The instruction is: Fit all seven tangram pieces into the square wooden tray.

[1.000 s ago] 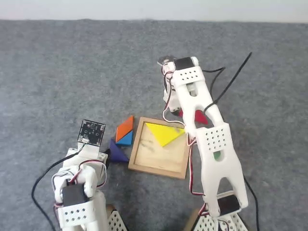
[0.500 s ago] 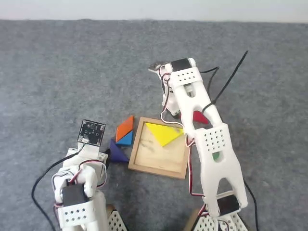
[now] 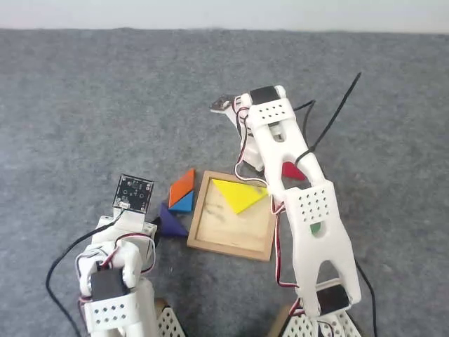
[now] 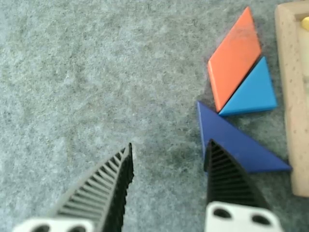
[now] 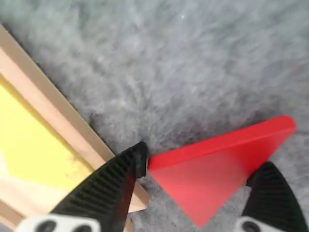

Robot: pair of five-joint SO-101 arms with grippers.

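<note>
The square wooden tray (image 3: 228, 246) lies mid-table with a yellow triangle (image 3: 238, 194) in its far corner. A red triangle (image 3: 293, 170) rests flat on the carpet just beyond the tray's right far corner. In the right wrist view my right gripper (image 5: 203, 162) stands open, one finger on each side of the red triangle (image 5: 217, 164), next to the tray's rim (image 5: 58, 106). Left of the tray lie an orange parallelogram (image 4: 234, 58), a light blue triangle (image 4: 253, 92) and a dark blue triangle (image 4: 231, 142). My left gripper (image 4: 169, 162) is open, one fingertip (image 4: 219, 169) over the dark blue triangle.
Grey carpet covers the table. The right arm (image 3: 309, 203) stretches over the tray's right edge and hides part of it. Black cables trail from that arm to the right. The left arm's base (image 3: 112, 295) sits at the near left.
The right arm's wrist has turned a little. The pieces, the tray and the left arm have stayed put.
</note>
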